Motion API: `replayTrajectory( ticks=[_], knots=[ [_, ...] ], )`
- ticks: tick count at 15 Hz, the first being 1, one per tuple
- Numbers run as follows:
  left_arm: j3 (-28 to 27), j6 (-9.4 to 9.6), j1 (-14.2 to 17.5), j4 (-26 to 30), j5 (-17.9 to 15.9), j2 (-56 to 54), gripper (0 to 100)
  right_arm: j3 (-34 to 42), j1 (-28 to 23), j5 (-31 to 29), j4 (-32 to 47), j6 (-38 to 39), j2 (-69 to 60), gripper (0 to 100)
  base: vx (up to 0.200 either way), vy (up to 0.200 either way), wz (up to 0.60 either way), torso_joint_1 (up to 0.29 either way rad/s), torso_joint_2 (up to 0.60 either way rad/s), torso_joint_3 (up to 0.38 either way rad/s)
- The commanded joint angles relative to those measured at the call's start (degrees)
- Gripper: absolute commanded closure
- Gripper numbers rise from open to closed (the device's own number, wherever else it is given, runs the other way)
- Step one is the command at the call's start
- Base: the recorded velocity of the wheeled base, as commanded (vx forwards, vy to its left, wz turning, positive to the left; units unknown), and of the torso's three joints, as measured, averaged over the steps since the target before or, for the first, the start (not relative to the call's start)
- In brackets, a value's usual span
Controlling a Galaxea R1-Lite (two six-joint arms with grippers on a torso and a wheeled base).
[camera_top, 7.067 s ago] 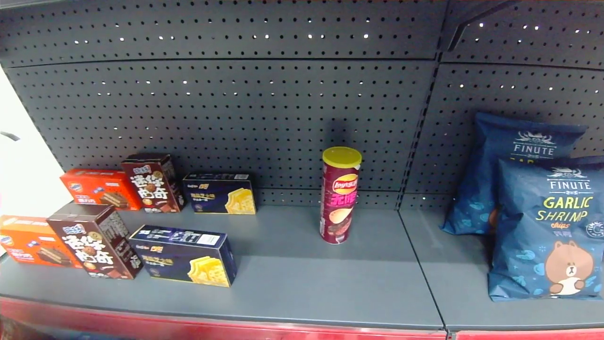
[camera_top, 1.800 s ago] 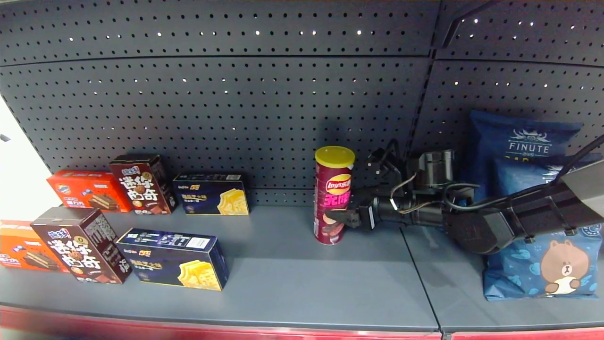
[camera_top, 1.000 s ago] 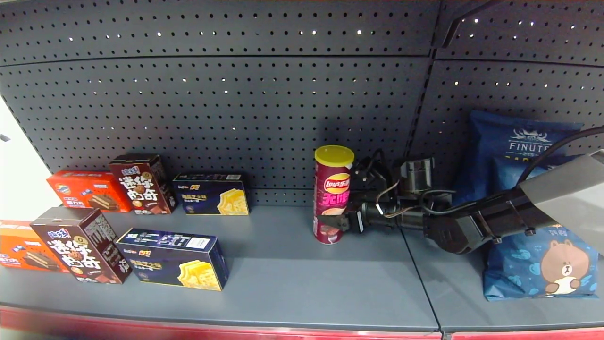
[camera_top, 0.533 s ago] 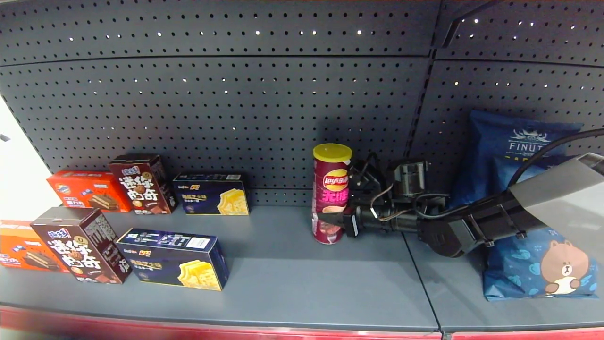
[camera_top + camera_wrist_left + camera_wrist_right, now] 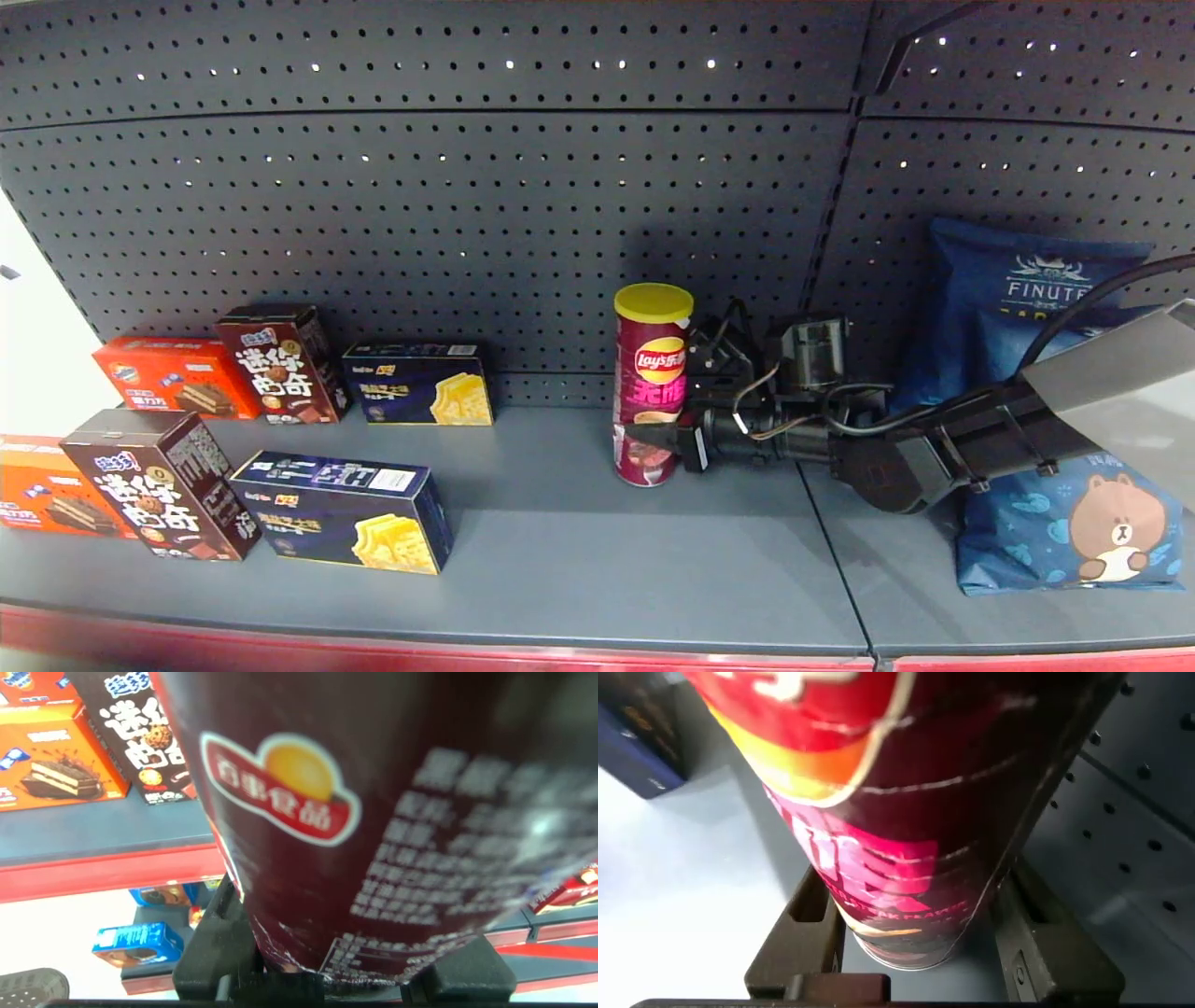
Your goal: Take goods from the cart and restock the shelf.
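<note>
Low on the body of chips can (image 5: 652,373): clamped by right gripper (image 5: 652,433) coming in from the right, fingers (image 5: 805,929) tight on both sides. Upright at mid shelf (image 5: 560,551), yellow lid up, near pegboard back panel (image 5: 420,215); cannot tell if base resting on the surface or just off it. Closed on second chips can (image 5: 374,812) with left gripper (image 5: 341,966), fingers (image 5: 210,952) on opposite sides near one end, dark red body close against the wrist camera. Off to the left of the clamped can, well apart, two rows of boxes. Back row by the panel, left to right: back orange box (image 5: 173,375), back brown box (image 5: 280,362), back navy box (image 5: 417,384). Front row nearer the edge, same order: front orange box (image 5: 47,495), front brown box (image 5: 159,483), front navy box (image 5: 345,511). Brown ones standing taller than the rest. To the right, past the arm: rear blue bag (image 5: 1018,280) leaning on the panel, front blue bag (image 5: 1111,523) just before it, overlapping. Along the shelf front, red edge strip (image 5: 373,649).
</note>
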Motion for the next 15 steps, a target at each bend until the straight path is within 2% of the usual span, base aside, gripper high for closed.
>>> replayTrajectory(
  ticks=[1,6,10,13,15],
  knots=[
    [0.0,0.00,0.1,0.0,0.0,-0.7,100,1.2,0.4,0.1,-0.1,0.1,-2.2,100,0.000,0.000,0.00,0.000,0.00,0.000],
    [-0.9,0.00,0.0,-0.2,0.0,-0.4,100,4.6,0.4,-0.3,0.3,0.2,-9.5,100,0.000,0.000,0.00,0.000,0.00,0.000],
    [-0.7,0.00,0.0,-0.3,0.0,-0.5,100,13.9,0.6,-0.3,0.3,0.2,-18.0,100,0.000,0.000,0.00,0.000,0.00,0.000],
    [-0.9,0.00,0.1,-0.4,0.0,-0.7,100,20.0,3.3,-6.4,0.9,1.6,-25.9,100,0.000,0.000,0.00,0.000,0.00,0.000],
    [-1.2,0.09,0.1,-0.4,0.0,-0.8,100,22.5,4.8,-6.9,0.9,3.3,-29.0,100,0.000,0.000,0.00,0.000,0.00,0.000]
  ],
)
